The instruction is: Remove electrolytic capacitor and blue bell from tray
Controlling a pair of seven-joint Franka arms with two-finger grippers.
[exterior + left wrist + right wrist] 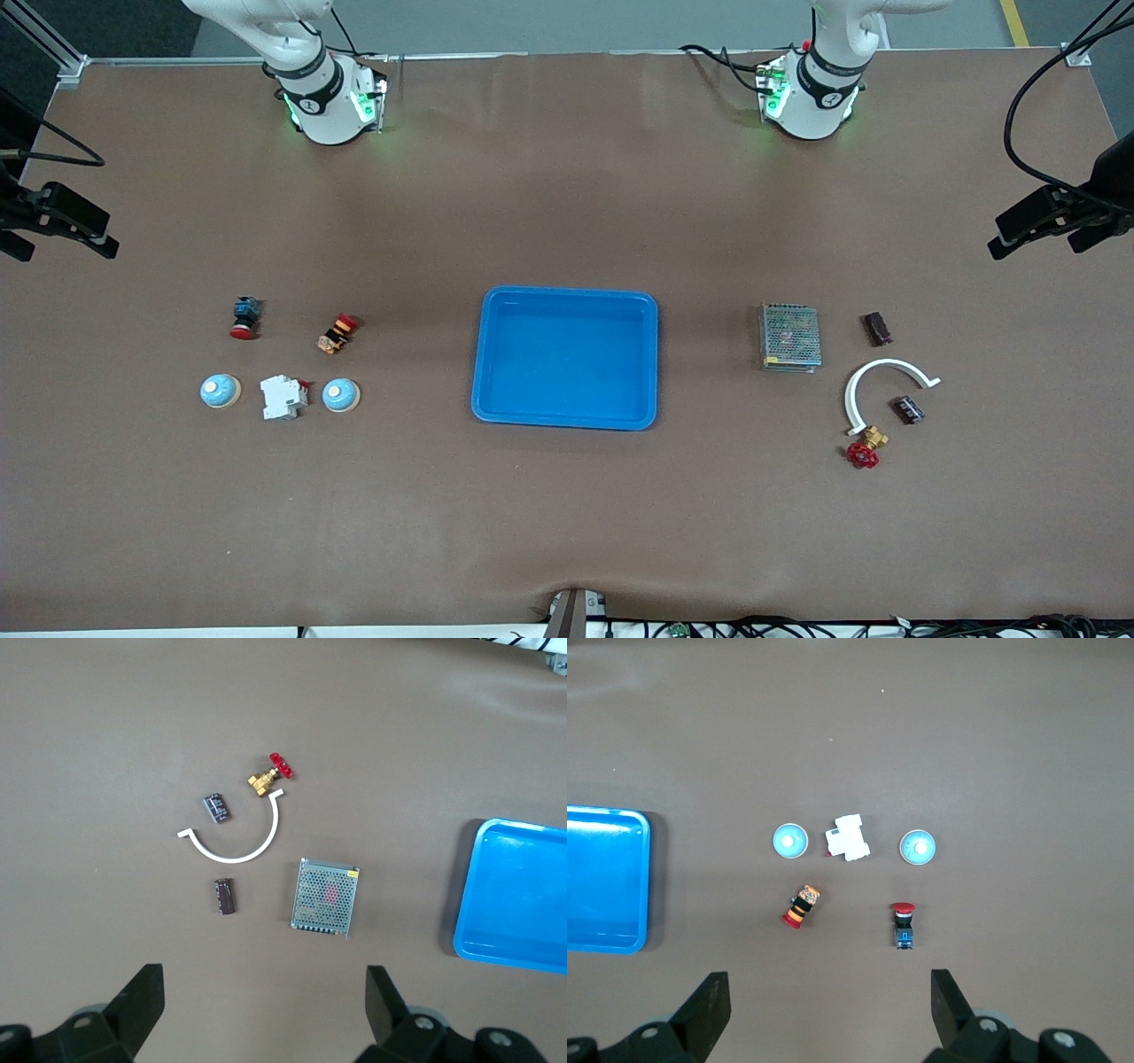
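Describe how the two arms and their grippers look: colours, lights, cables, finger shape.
Both arms are white with black ring bands at the joints near their bases, lit by green lights, with black cables trailing beside them. The left gripper and the right gripper each show two dark, wedge-shaped fingers in their wrist views, mounted on black bodies with round grey fittings.

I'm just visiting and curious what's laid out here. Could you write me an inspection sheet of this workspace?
Surface: brown table, blue tray at its middle, nothing in it.
Job's things: two bells toward the right arm's end; two capacitors toward the left arm's end.
Clutter: circuit breaker, two push buttons, power supply, white curved piece, red-handled valve.
Grippers: left gripper and right gripper open, holding nothing, both arms waiting.
Cables: black cables along the table's edges.
Surroundings: black grippers at both ends.
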